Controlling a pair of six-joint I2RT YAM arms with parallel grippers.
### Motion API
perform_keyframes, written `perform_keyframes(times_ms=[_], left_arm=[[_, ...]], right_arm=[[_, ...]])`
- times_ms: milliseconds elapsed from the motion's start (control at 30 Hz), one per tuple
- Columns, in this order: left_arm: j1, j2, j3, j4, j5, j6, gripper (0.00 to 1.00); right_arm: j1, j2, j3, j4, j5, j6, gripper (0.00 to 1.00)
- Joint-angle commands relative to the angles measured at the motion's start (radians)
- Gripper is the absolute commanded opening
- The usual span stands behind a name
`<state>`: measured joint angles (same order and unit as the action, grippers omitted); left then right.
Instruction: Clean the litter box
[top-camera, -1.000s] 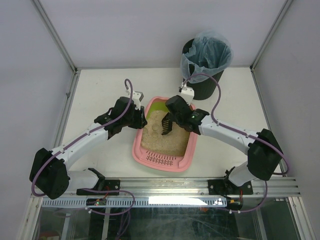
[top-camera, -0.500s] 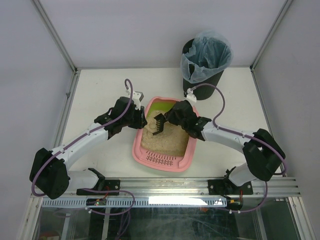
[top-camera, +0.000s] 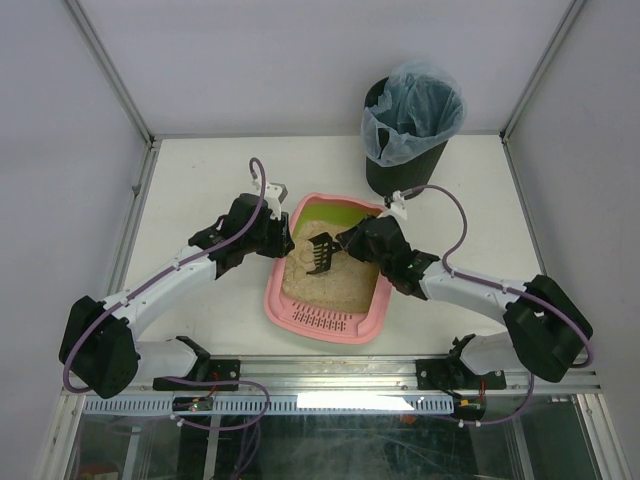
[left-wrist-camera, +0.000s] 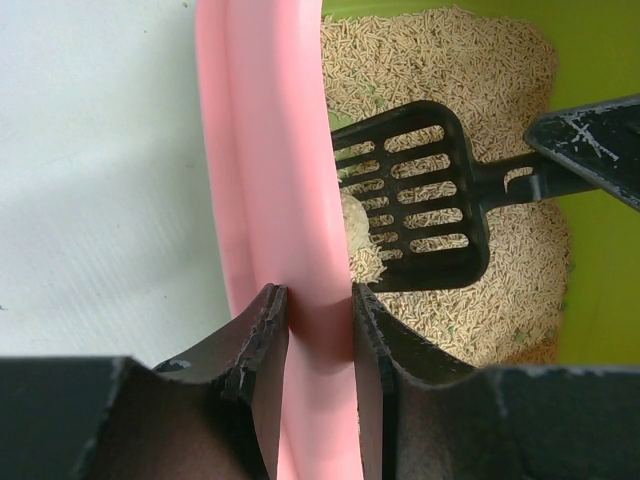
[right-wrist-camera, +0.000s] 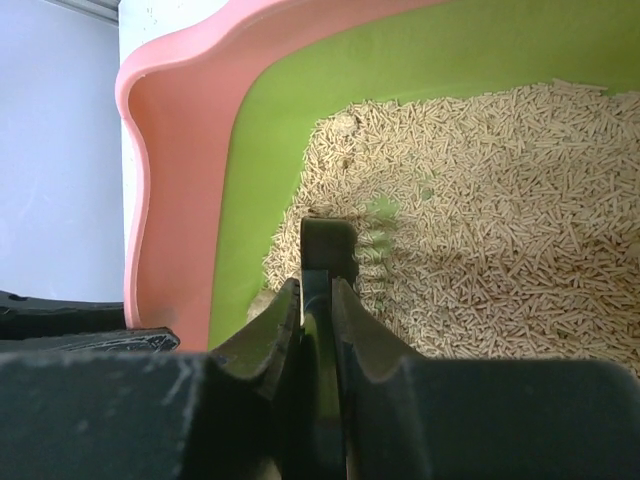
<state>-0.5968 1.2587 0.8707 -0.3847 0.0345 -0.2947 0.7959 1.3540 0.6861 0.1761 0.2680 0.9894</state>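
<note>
My left claw (left-wrist-camera: 318, 300) grips the pink litter box (top-camera: 325, 322) by its rim; my right claw (right-wrist-camera: 315, 300) grips a black scoop (left-wrist-camera: 410, 195) inside it.
The left claw pinches the box's left wall, one finger outside, one inside. The right claw is clenched on the scoop's handle, its slotted head lying over beige litter (right-wrist-camera: 480, 200) near the lime-green far end. The box sits mid-counter (top-camera: 200, 180) between my arms, slotted rim toward me; a black bagged bin (top-camera: 405, 175) stands beyond it, to the right.

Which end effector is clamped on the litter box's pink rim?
The left end effector, closed on the litter box rim; the right end effector instead grips the black scoop by its handle.
</note>
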Motion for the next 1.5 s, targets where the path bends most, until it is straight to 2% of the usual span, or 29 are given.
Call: perform_keyframes(times_ms=[0, 1067, 1300, 1467], left_arm=[[-0.029, 0.033, -0.021, -0.06, 0.099, 0.02, 0.25], [-0.029, 0.045, -0.017, -0.061, 0.089, 0.024, 0.24], [-0.028, 0.042, -0.013, -0.06, 0.088, 0.024, 0.25], [-0.026, 0.035, -0.011, -0.059, 0.086, 0.023, 0.25]], right_arm=[[-0.003, -0.067, -0.002, 0.123, -0.028, 0.057, 0.0], [-0.028, -0.277, -0.069, 0.003, 0.031, 0.08, 0.0], [-0.081, -0.393, -0.127, -0.042, -0.028, 0.132, 0.0], [-0.185, -0.504, -0.187, -0.037, -0.187, 0.151, 0.0]])
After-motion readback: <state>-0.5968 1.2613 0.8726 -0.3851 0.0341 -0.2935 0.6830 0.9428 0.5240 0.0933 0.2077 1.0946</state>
